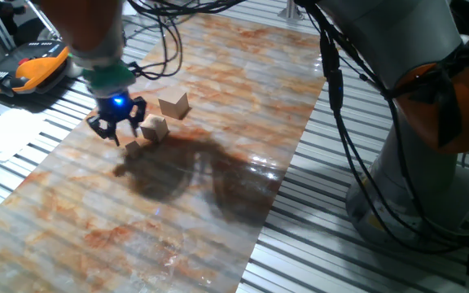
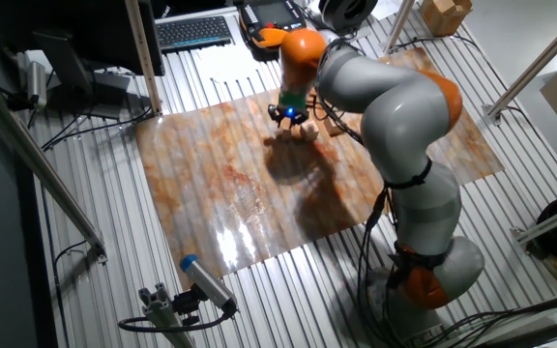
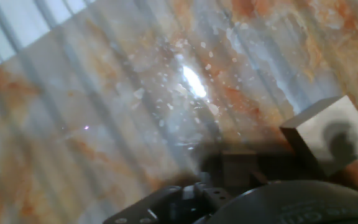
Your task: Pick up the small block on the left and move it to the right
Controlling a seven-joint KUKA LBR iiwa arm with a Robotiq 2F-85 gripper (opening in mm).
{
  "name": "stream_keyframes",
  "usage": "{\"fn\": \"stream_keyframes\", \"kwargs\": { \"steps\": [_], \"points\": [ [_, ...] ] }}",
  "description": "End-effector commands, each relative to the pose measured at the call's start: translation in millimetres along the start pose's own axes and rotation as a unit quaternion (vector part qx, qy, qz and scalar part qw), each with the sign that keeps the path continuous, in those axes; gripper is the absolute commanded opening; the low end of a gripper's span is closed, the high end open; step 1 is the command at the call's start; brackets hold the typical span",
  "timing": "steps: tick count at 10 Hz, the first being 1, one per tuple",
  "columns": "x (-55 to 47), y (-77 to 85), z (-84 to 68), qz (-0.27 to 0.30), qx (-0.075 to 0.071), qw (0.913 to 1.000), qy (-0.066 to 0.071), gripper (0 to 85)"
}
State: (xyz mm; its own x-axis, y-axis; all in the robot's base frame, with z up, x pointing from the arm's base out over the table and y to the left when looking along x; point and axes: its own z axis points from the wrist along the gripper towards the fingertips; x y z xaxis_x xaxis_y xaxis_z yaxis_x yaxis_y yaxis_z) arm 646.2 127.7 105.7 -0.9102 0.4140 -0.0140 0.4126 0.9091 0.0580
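The small block (image 1: 132,146) is a tiny tan cube on the marbled mat (image 1: 177,212), at the left. It lies just below and in front of my gripper (image 1: 120,132), whose fingers are spread and hold nothing. The medium cube (image 1: 155,127) sits right beside it and the largest cube (image 1: 173,104) a little farther back. In the hand view the small block (image 3: 238,167) lies in shadow low in the middle, with the medium cube (image 3: 331,134) to its right. In the other fixed view my gripper (image 2: 288,116) hovers at the mat's far edge, beside the cubes (image 2: 310,134).
An orange and black device (image 1: 23,69) lies off the mat at the far left, next to white paper (image 1: 6,134). My arm's base (image 1: 414,187) and cables stand to the right. A keyboard (image 2: 193,31) lies beyond the mat. Slatted metal table (image 1: 316,244) surrounds the mat.
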Motion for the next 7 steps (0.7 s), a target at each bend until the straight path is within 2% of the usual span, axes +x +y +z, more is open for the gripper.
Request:
{"fn": "stream_keyframes", "kwargs": {
  "steps": [1,2,3,4,6,7],
  "points": [
    [-3.8,-2.4,-29.4,-0.020,-0.013,0.9996,0.013,0.0],
    [-5.0,-6.2,-39.8,-0.027,-0.006,0.9995,0.010,0.0],
    [-5.4,-6.6,-48.4,-0.035,0.012,0.9993,-0.002,0.0],
    [-6.8,-4.1,-56.6,-0.037,0.016,0.9992,-0.007,0.0],
    [-6.9,-1.5,-72.0,-0.054,0.032,0.9978,-0.020,0.0],
    [-8.4,-3.8,-76.3,-0.058,0.030,0.9977,-0.021,0.0]
  ]
}}
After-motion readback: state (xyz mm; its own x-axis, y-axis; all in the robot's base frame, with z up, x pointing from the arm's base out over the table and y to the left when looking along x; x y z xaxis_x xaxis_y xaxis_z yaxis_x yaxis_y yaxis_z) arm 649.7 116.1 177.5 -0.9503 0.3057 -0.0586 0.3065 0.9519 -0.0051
